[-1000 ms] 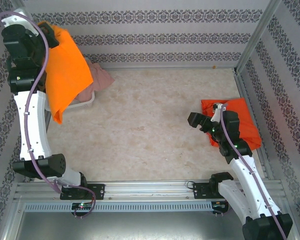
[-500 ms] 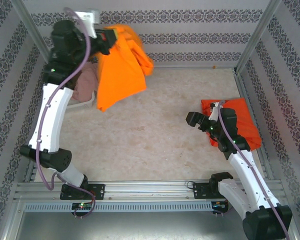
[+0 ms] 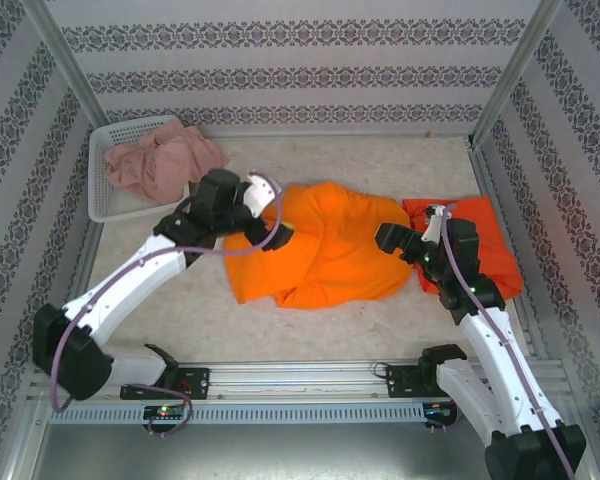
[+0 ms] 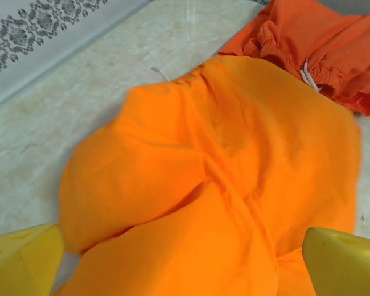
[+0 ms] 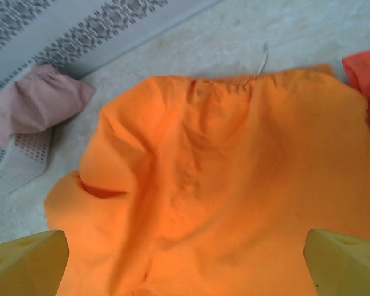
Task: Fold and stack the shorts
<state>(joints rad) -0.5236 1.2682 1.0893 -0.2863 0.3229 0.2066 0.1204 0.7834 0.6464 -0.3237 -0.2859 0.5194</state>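
We hold the left gripper [image 3: 271, 232] and right gripper [image 3: 390, 242] open, empty. The yellow-orange shorts [image 3: 325, 250] lie crumpled between them, long axis claw to claw, nearer the left.

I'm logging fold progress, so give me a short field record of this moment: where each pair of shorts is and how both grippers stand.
orange shorts: yellow-orange cloth shorts, crumpled and unfolded, mid-table
red shorts: red-orange cloth shorts, compact pile at the table's right side
pink shorts: dusty pink cloth shorts, heaped in the white plastic mesh basket, far left corner
left gripper: open, over the orange shorts' left edge
right gripper: open, at their right edge
folding: orange pair not yet folded
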